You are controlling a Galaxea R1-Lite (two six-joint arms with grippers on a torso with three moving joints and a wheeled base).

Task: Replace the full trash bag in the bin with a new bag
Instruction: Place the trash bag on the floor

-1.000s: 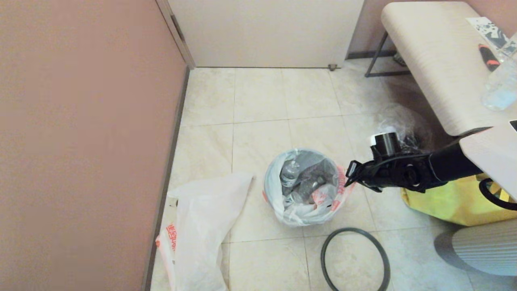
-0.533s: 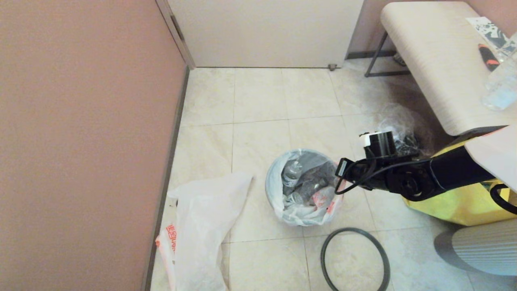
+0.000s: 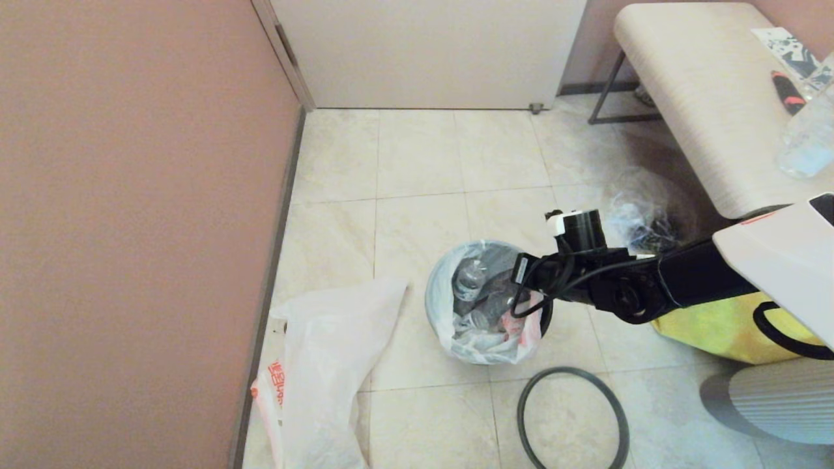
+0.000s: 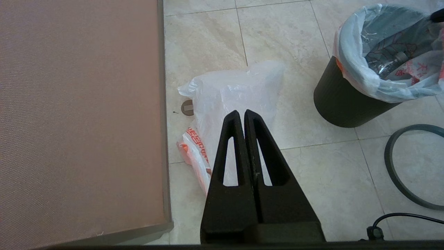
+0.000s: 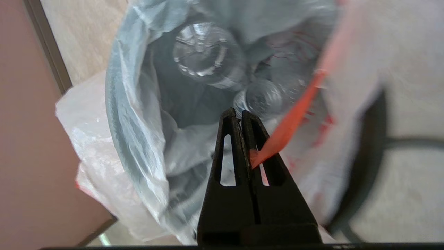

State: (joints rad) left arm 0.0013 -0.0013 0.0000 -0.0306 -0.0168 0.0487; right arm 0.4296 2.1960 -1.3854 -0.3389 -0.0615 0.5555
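The full trash bag (image 3: pixel 485 342) sits in the black bin (image 4: pixel 340 104), its white plastic folded over the rim, with crushed bottles (image 5: pixel 204 55) inside. My right arm (image 3: pixel 619 293) reaches in from the right, over the bin's right side. My right gripper (image 5: pixel 239 113) is shut on the bag's red-edged handle (image 5: pixel 295 114), above the bottles. The new bag (image 3: pixel 326 365) lies limp and flat on the floor left of the bin. My left gripper (image 4: pixel 241 113) hangs shut and empty above the new bag (image 4: pixel 229 90). The dark-grey hoop (image 3: pixel 573 417) lies on the tiles in front of the bin.
A pink wall (image 3: pixel 130 228) runs along the left, close to the new bag. A yellow tote (image 3: pixel 717 326) and a clear bag of dark items (image 3: pixel 635 218) sit right of the bin. A pale bench (image 3: pixel 704 98) stands at the back right.
My right gripper has moved left from the bin's right rim to over its opening, drawing the bag's red handle inward. The new bag and the hoop have not moved.
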